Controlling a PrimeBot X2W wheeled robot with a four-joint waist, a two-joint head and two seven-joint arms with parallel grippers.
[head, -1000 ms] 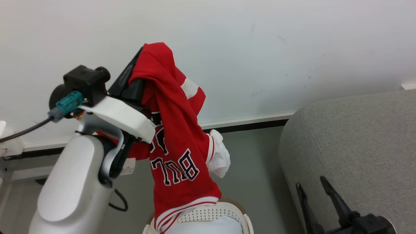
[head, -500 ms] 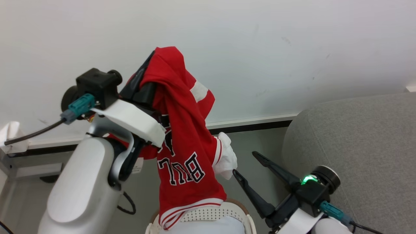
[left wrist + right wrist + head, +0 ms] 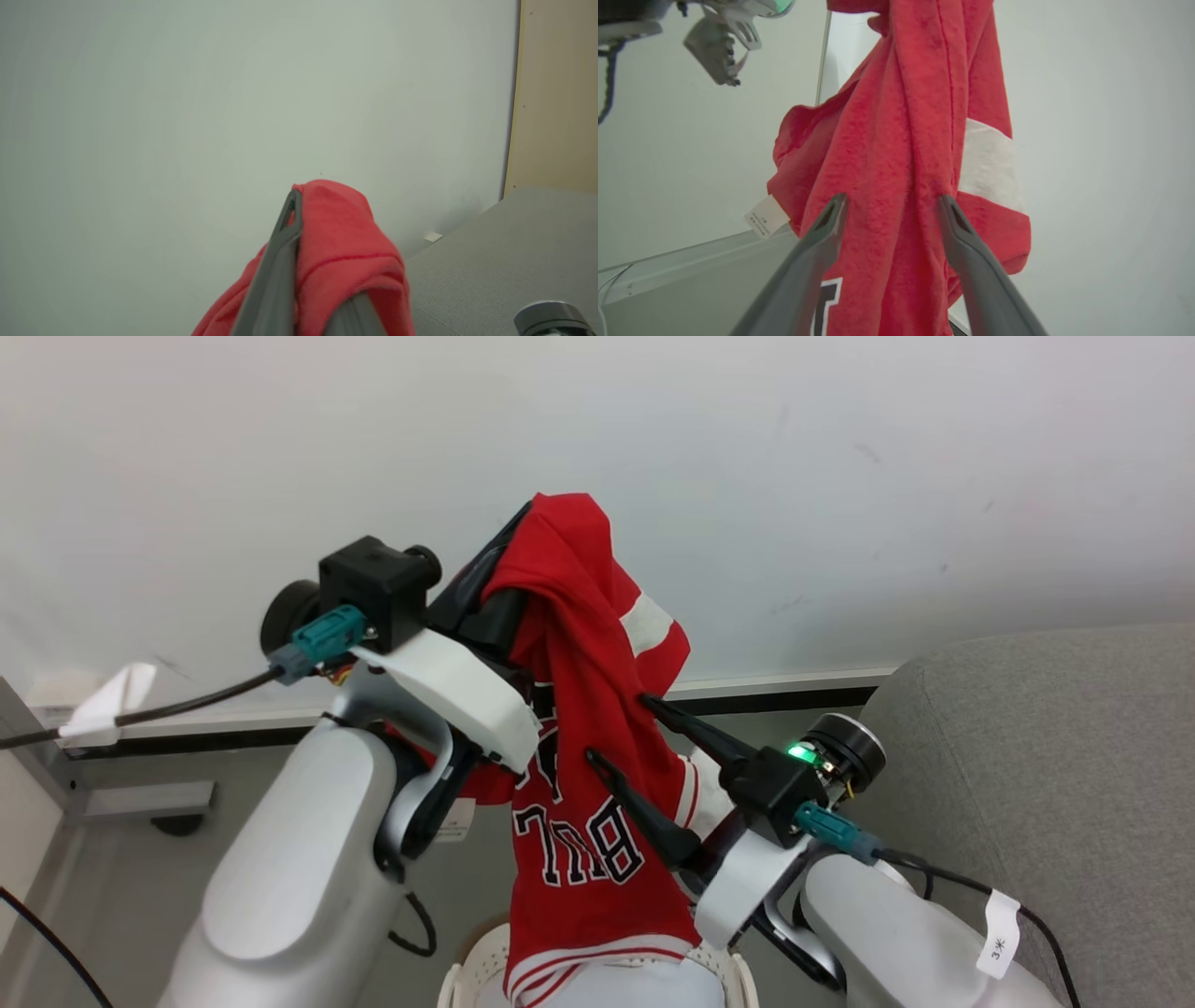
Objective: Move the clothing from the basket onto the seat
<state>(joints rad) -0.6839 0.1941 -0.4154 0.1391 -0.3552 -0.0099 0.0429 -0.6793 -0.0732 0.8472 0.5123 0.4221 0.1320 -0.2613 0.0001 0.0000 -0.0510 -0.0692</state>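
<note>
- L gripper (image 3: 523,523) is up high, jaws pinched tight on the top fold of the clothing (image 3: 579,775). In L wrist view I see red cloth draped over its fingers (image 3: 280,261).
- Clothing hangs straight down from that pinch. Black-white lettering reads upside down, and the striped hem reaches the basket (image 3: 459,980) rim.
- R gripper (image 3: 618,728) is spread fully wide, w/ one finger each side of a hanging fold mid-garment. Tips are at the cloth, nothing clamped.
- Basket sits near me, bottom centre, right under the clothing.
- Seat (image 3: 1046,747) is off to the right, apart from the cloth.
- White wall (image 3: 840,476) is far behind.
</note>
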